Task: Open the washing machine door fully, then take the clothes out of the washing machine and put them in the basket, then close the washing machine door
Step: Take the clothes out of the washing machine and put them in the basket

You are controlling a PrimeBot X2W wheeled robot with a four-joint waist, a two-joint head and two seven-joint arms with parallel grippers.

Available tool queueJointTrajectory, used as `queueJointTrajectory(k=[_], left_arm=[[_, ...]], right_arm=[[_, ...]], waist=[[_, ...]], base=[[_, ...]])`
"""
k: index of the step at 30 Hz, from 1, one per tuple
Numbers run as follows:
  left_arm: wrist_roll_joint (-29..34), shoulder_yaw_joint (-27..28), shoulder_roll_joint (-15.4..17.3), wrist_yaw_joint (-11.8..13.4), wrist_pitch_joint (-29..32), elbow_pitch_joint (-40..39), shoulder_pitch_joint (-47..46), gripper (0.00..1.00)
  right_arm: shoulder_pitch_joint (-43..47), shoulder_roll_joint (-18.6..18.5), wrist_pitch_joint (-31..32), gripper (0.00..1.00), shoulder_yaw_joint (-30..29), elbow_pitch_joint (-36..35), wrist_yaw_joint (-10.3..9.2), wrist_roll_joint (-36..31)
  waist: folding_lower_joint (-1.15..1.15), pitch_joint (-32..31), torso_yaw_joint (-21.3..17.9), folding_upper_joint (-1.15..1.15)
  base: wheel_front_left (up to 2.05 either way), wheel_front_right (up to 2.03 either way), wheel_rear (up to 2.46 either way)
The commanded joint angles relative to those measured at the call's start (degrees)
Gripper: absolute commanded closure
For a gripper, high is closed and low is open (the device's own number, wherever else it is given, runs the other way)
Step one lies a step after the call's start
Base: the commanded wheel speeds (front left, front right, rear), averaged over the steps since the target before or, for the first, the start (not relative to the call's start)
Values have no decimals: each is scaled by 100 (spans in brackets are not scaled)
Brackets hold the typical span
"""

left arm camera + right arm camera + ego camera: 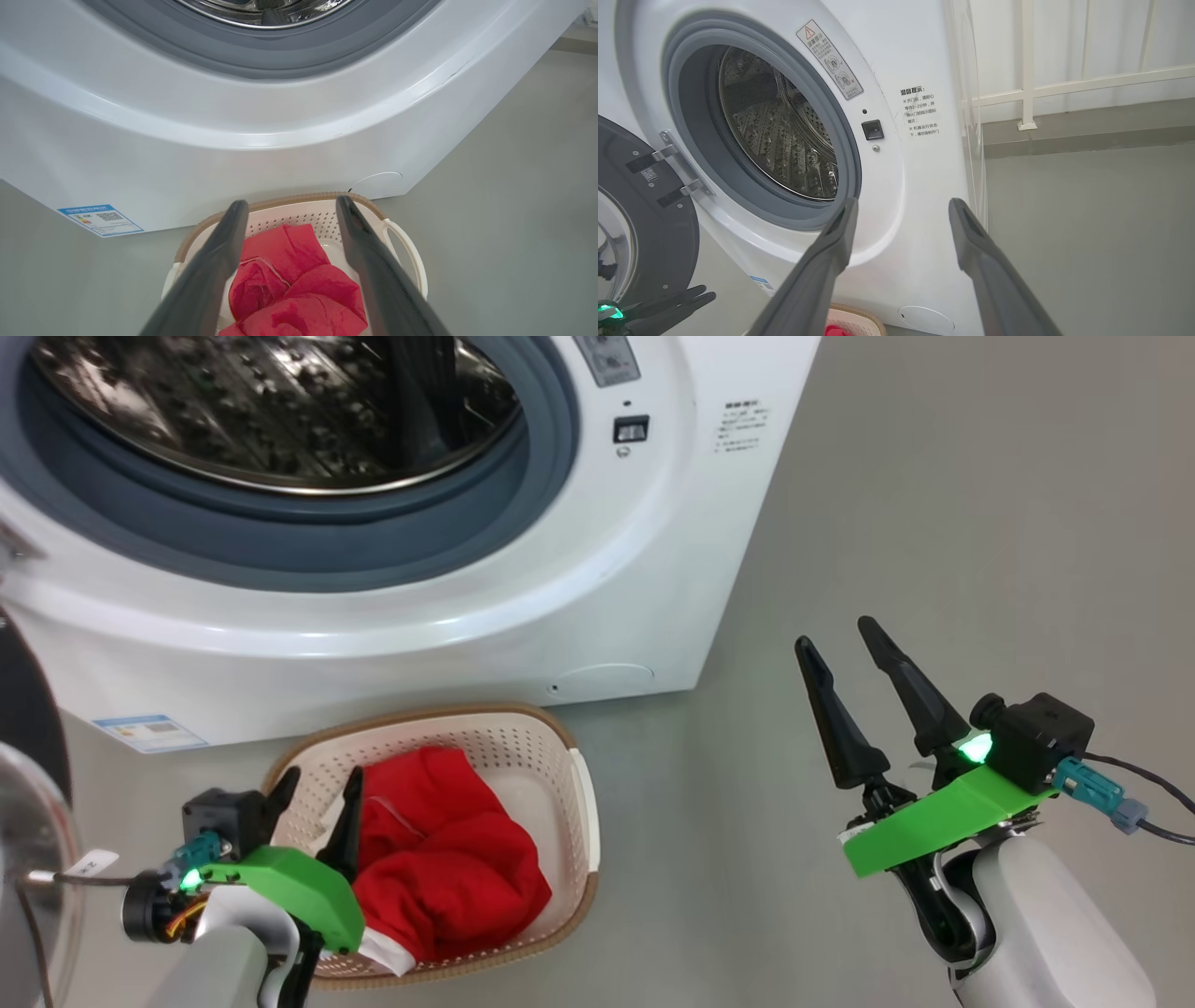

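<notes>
The white washing machine (579, 569) fills the upper left of the head view, its steel drum (280, 411) showing no clothes inside. Its door (658, 233) stands swung open at the left, dark rim and glass (28, 859) at the head view's left edge. The cream basket (523, 747) sits on the floor before the machine with the red clothes (448, 859) heaped in it. My left gripper (322, 779) hovers open over the basket's near-left side, its fingers either side of the clothes (299, 280), holding nothing. Open and empty, my right gripper (836, 635) hangs over the floor to the right.
Grey floor (934, 523) spreads to the right of the machine. A blue label sticker (149, 733) and a round cover (602, 677) mark the machine's lower front. A white railing (1027, 70) stands behind the machine's right side.
</notes>
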Motion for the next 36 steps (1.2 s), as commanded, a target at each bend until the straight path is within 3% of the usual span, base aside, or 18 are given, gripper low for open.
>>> queueJointTrajectory(k=[1, 14, 36], left_arm=[[79, 244, 188, 75, -54, -219, 43, 0], [457, 1137, 172, 480, -54, -2254, 997, 0], [577, 1521, 148, 795, -54, -3909, 1787, 0]], right_arm=[[142, -4, -27, 0, 105, -119, 9, -13], [296, -20, -27, 0, 132, -76, 9, 33], [412, -116, -27, 0, 89, -145, 9, 15]], waist=[[0, -106, 93, 0], [0, -485, 279, 0], [0, -683, 467, 0]], base=[[0, 0, 0], [0, 0, 0], [0, 0, 0]])
